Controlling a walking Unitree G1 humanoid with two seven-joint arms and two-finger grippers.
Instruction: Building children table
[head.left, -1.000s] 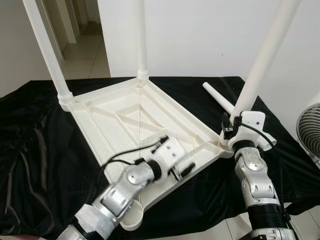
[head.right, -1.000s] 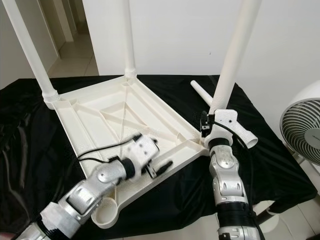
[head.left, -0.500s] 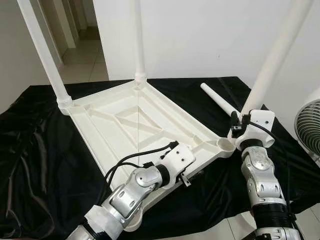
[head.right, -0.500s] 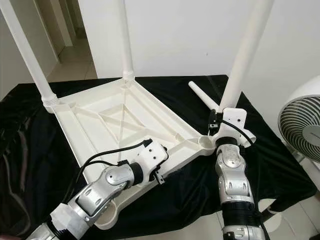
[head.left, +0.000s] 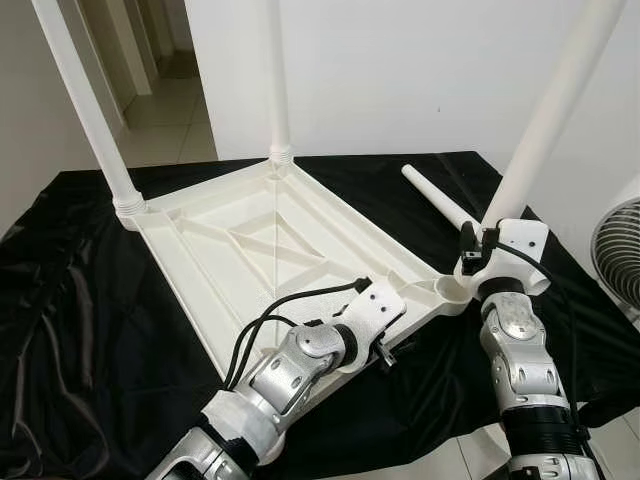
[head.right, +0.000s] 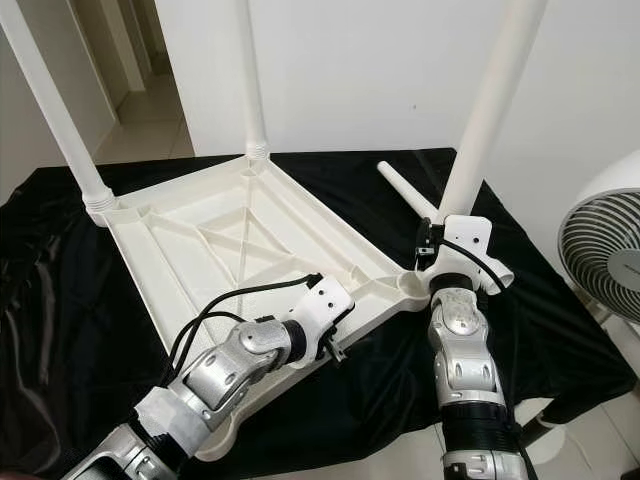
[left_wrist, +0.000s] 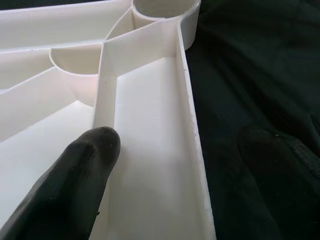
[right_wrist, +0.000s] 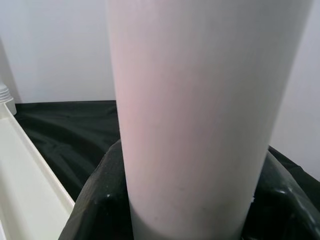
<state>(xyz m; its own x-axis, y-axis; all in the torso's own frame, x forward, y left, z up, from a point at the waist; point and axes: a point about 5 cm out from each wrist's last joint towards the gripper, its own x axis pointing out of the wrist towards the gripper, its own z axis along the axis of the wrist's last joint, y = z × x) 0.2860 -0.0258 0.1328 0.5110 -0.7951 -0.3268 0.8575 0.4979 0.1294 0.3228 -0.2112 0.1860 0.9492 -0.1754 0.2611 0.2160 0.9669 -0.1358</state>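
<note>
Inverted children's table top (head.left: 250, 240) on the black-draped bench (head.left: 80, 330), with two legs already standing in its far corner sockets.

Right end effector (head.left: 490, 245): its fingers are clamped round the third leg (head.left: 545, 120), near that leg's lower end. The leg stands almost upright, tilted slightly, and its foot is just beside the near right corner socket (head.left: 452, 291), which lies immediately below and to the inner side of the end effector. Whether the foot has entered the socket you cannot tell from these views.

Left end effector (left_wrist: 165, 165): its fingers are apart and straddle the table top's near rim (left_wrist: 192, 125), one finger (left_wrist: 75, 170) inside the channel against the white plastic, the other over the black cloth outside. The open corner socket lies straight ahead of it along the rim.

To do this step well, keep the left end effector bracing the rim so the top cannot slide, bring the leg truly vertical over the socket, then press straight down; a tilted leg will likely jam on the socket lip.

The fourth leg (head.left: 435, 197) lies loose on the cloth, beyond the right end effector. A fan (head.right: 610, 250) stands off the bench on that same side.
</note>
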